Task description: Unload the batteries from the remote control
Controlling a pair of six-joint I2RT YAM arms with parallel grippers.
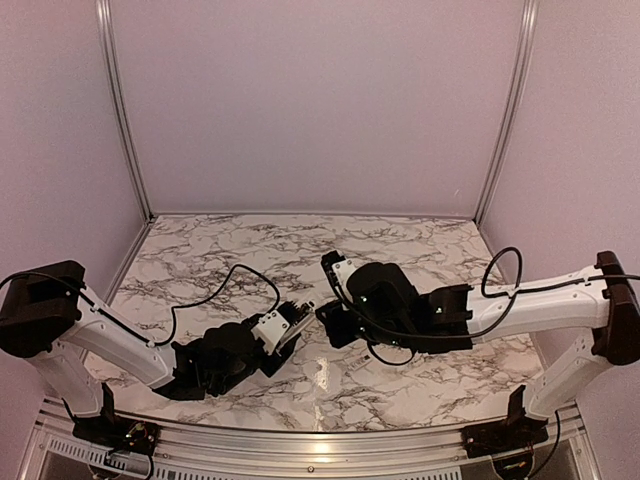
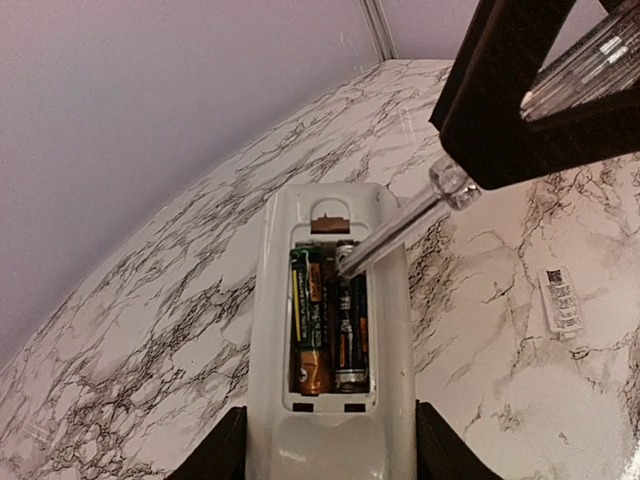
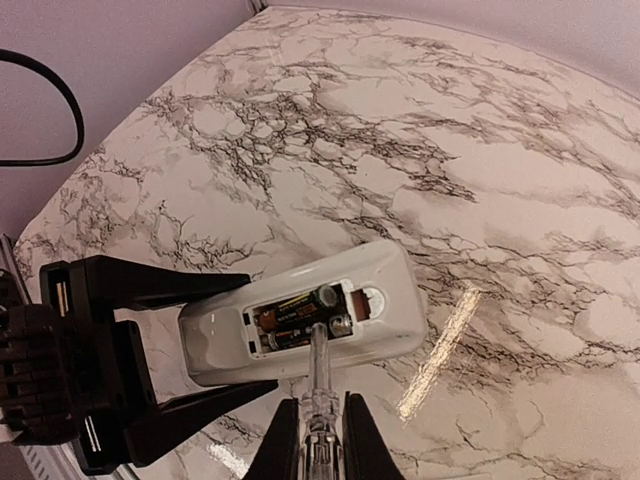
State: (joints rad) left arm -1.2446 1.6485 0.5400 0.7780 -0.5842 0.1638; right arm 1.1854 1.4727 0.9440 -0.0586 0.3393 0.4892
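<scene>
My left gripper [image 2: 330, 455] is shut on the remote control [image 2: 270, 330], a white bar held with its open back facing up. Two batteries [image 2: 312, 320] lie side by side in the open compartment, one green and copper, one black [image 2: 351, 330]. My right gripper [image 3: 313, 440] is shut on a thin clear rod [image 3: 318, 370]. The rod's tip rests at the far end of the black battery [image 3: 340, 325]. From above, both grippers meet at mid-table, left gripper [image 1: 290, 325] and right gripper [image 1: 335, 325]. The remote [image 3: 385, 295] sits between the left fingers [image 3: 150, 285].
A small white printed label [image 2: 560, 300] lies flat on the marble table [image 1: 400, 250] to the right of the remote. Pale walls with metal corner rails [image 1: 125, 110] enclose the table on three sides. A black cable [image 1: 240, 272] loops over the left arm.
</scene>
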